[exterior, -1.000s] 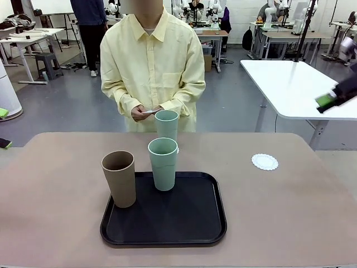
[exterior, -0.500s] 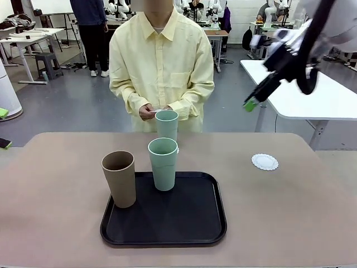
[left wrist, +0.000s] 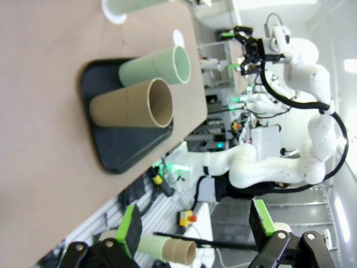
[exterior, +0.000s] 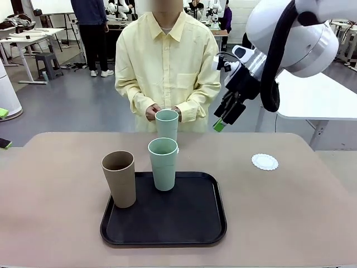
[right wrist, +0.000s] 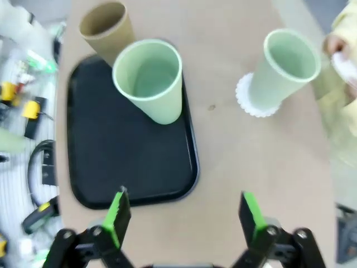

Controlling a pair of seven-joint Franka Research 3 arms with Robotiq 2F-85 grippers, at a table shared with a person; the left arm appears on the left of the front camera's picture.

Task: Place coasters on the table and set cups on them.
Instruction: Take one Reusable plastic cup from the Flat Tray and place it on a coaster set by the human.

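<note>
A tan-brown cup [exterior: 119, 178] and a mint green cup [exterior: 163, 163] stand on the black tray [exterior: 189, 223]. A second mint cup [exterior: 167, 124] stands behind it on the beige table [exterior: 56, 184], on a lacy white coaster [right wrist: 251, 101]. Another coaster [exterior: 264, 162] lies bare at the right. My right gripper [exterior: 222, 120] hangs open in the air beside the person's elbow, above the far right of the table. Its wrist view looks down past the open right gripper [right wrist: 184, 218] on both mint cups [right wrist: 150, 78]. My left gripper [left wrist: 195, 223] is open, away from the table.
The person stands at the far edge with both hands [exterior: 163, 113] close behind the far mint cup. A white table [exterior: 312, 89] stands behind my right arm. Bare tabletop lies to the left and right of the tray.
My right arm has swung in from the right edge toward the middle, high over the table's far side. The person has shifted slightly right, hands now just behind the far cup.
</note>
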